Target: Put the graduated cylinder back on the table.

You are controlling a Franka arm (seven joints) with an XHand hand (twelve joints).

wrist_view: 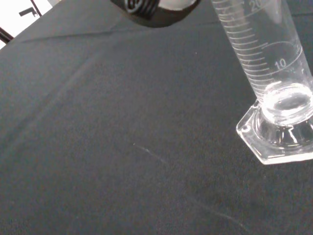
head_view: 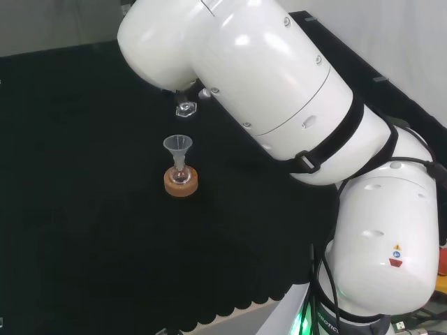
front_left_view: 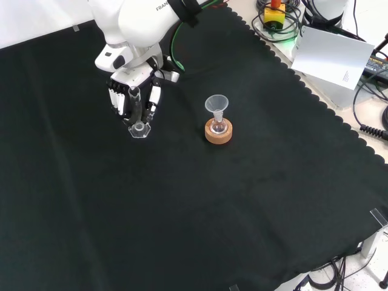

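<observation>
In the front view the hand [front_left_view: 134, 97] comes down from the white arm link [front_left_view: 133, 24] with its black and white fingers [front_left_view: 116, 100] curled round the tube of the graduated cylinder [front_left_view: 138, 118]. The cylinder stands upright in that grasp, its clear hexagonal foot just below the fingertips; from this view I cannot tell whether the foot touches the black cloth of the worktop [front_left_view: 182, 212].

In the wrist view the graduated cylinder [wrist_view: 274, 88] is close and large: a clear tube with printed scale lines, rising from a hexagonal foot whose lower edge is seen with the cloth [wrist_view: 98, 147] as its background, touching or not I cannot tell. A dark part of the hand [wrist_view: 151, 12] shows beside the tube's upper section. Whether the tube holds any liquid I cannot tell.

In the head view the cylinder's foot [head_view: 186, 109] shows just under the big white link [head_view: 230, 63], which covers the hand.

Beside the hand, to its right in the front view and well apart from the cylinder, stands 1 cork ring [front_left_view: 218, 132] carrying a small clear flask [front_left_view: 218, 127] with a clear funnel [front_left_view: 216, 104] set in its neck. The funnel is upright.

Beyond the cloth's scalloped edge, far from the hand, lie cables [front_left_view: 370, 91] and a white sheet [front_left_view: 330, 54].
</observation>
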